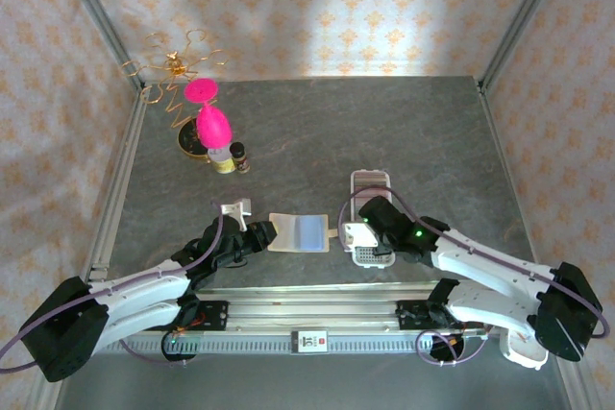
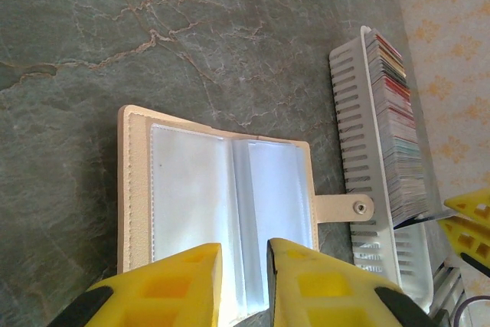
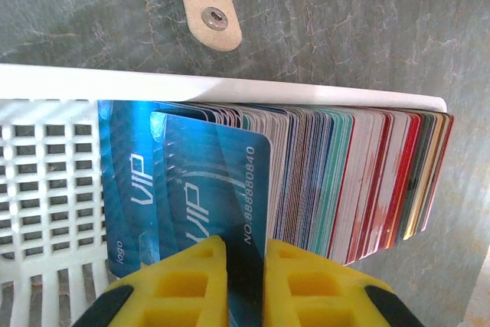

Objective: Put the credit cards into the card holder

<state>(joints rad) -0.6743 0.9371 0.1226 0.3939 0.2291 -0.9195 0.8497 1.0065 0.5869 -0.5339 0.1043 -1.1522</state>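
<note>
A grey stone-patterned bench (image 1: 384, 132) carries two arms. The left arm reaches in from seven o'clock and the right from four o'clock, both low and stretched toward the middle. A white slotted tray (image 1: 369, 180) lies right of centre with its long axis running twelve to six. It is packed with upright credit cards (image 3: 344, 181). The tan card holder (image 1: 300, 234) lies open and flat just beside the tray, at nine o'clock from it, its long axis running nine to three and its clear sleeves facing up. The right end effector (image 3: 245, 266) is the nearer one to the cards. It is closing on the edge of a blue card (image 3: 222, 189) that leans at the near end of the stack, so the holder sits at nine o'clock from that gripper. The left end effector (image 2: 245, 273) sits at the holder's nine o'clock edge, fingers nearly together; I cannot tell whether they pinch a sleeve. The holder's snap tab (image 3: 208, 5) points toward the tray.
</note>
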